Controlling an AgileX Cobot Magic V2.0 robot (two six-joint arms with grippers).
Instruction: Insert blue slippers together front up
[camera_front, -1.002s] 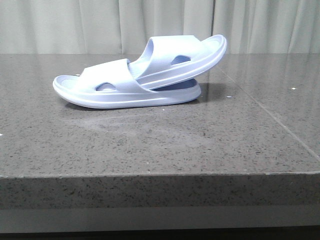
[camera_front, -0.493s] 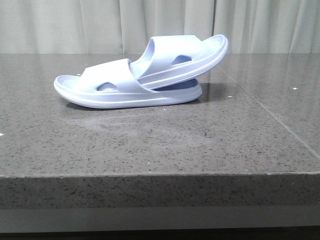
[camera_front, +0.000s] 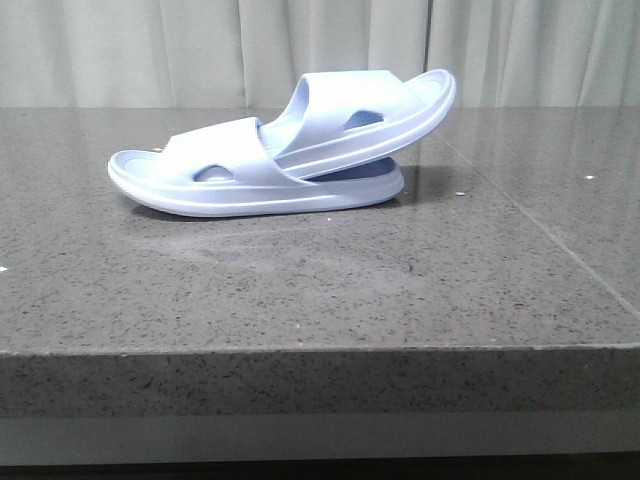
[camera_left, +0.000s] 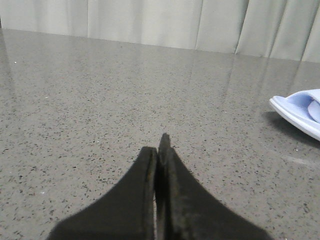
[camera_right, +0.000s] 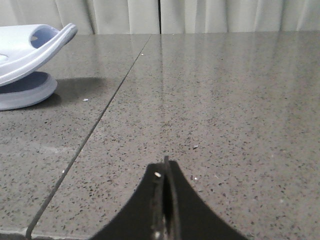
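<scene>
The blue slippers sit nested on the grey stone table (camera_front: 320, 290) in the front view. The lower slipper (camera_front: 220, 185) lies flat. The upper slipper (camera_front: 380, 115) has one end pushed under the lower one's strap, and its other end tilts up to the right. My left gripper (camera_left: 159, 145) is shut with nothing in it; the lower slipper's end (camera_left: 300, 111) shows far off to one side. The right gripper (camera_right: 165, 167) is shut and empty too, well apart from the raised slipper end (camera_right: 35, 47). Neither gripper appears in the front view.
A seam (camera_front: 530, 220) runs across the tabletop to the right of the slippers. Pale curtains (camera_front: 200, 50) hang behind the table. The table's front edge (camera_front: 320, 348) is near the camera.
</scene>
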